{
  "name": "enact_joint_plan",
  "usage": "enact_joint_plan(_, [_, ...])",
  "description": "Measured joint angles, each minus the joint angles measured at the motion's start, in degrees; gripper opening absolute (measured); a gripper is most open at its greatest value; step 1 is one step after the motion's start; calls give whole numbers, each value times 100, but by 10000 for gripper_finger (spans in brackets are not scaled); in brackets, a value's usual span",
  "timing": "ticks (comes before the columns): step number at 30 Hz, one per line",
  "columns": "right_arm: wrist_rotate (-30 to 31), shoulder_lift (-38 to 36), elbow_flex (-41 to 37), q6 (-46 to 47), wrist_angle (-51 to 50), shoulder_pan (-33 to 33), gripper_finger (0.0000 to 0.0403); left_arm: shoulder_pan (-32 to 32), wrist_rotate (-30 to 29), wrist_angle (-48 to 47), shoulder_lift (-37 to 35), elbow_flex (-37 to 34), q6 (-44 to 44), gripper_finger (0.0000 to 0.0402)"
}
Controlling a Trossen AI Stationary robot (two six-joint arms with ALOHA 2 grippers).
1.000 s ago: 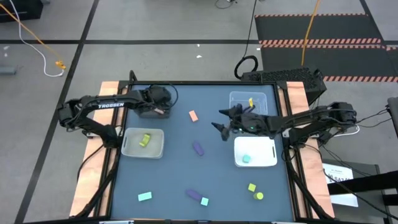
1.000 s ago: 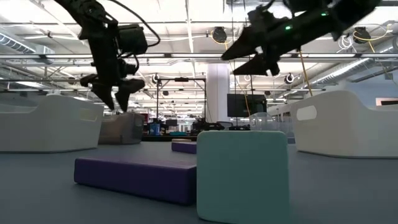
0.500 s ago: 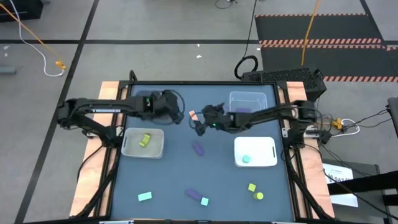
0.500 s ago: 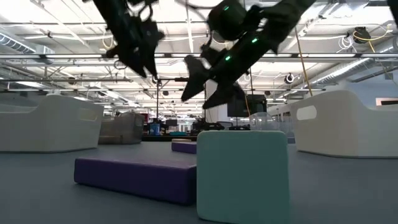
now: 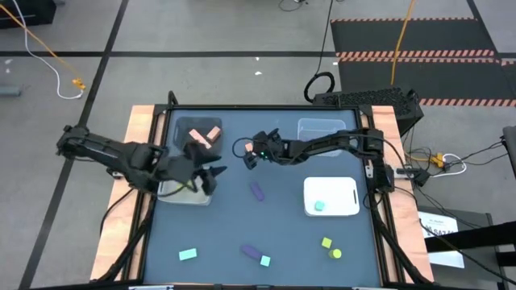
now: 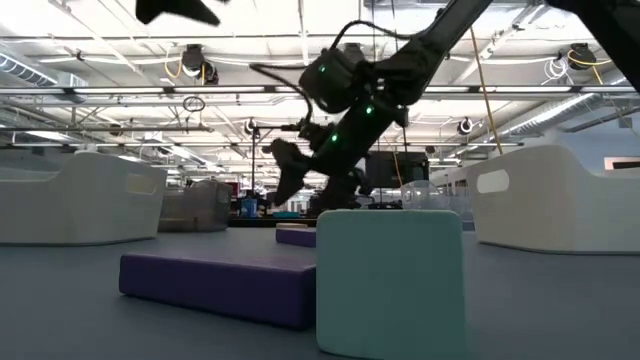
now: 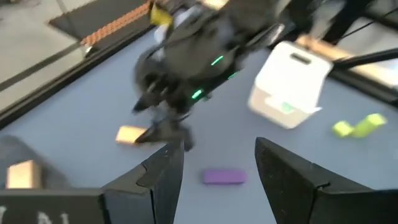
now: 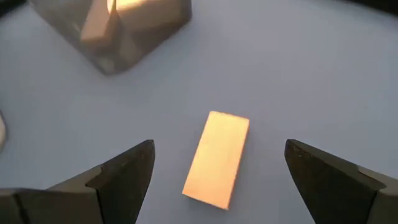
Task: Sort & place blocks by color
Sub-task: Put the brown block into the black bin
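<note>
The right gripper (image 5: 248, 155) hangs over the salmon-orange bar (image 8: 217, 159), which lies flat on the blue surface (image 5: 282, 234) just beside the dark grey bin (image 5: 181, 129), on that bin's side toward the clear bin (image 5: 322, 129). In the right wrist view the bar sits squarely in the gap between the two widely spread jaws, which grip nothing. Its long axis runs forward, away from the wrist, slightly slanted, so the jaws straddle its narrow width; judging from this, a straight descent and a closing would take it across the short side. The right arm is plainly the one nearer the bar. The left gripper (image 5: 211, 176) is closer to the dark grey bin, over the edge of the white bin (image 5: 165, 189) on the left, with its jaws partly apart and nothing between them. The high view shows only part of the bar under the right gripper, while the right wrist view shows it whole, along with the dark grey bin already holding salmon-orange blocks (image 5: 203, 135). The left wrist view catches the bar from the side, beneath the right gripper, with a purple bar (image 7: 224, 177) nearer on the surface. The low view shows the right gripper above the surface, and the top of the bar itself behind the farther purple bar, left of the teal cube (image 6: 391, 280) close to the lens.
</note>
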Motion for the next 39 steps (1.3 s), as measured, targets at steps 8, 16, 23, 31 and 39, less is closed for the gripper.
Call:
enact_joint_plan(8, [-347,499,226,-276,8,-223,349,-640,-461,329,-129,0,-31,198])
enact_joint_plan(16, [-40,610,232,-868,-158,-201,284,-771,-537,334,-122,0,-34,198])
enact_joint_plan(23, [-33,610,234,-994,-615,-191,149,-780,-651,331,-122,0,-27,198])
enact_joint_plan(31, [-590,245,201,-1178,-933,-179,112,-780,-649,296,-118,-226,-160,198])
enact_joint_plan(39, [-608,-849,194,-2091,-1397,126,112,-736,-865,1100,-118,-1128,-648,198])
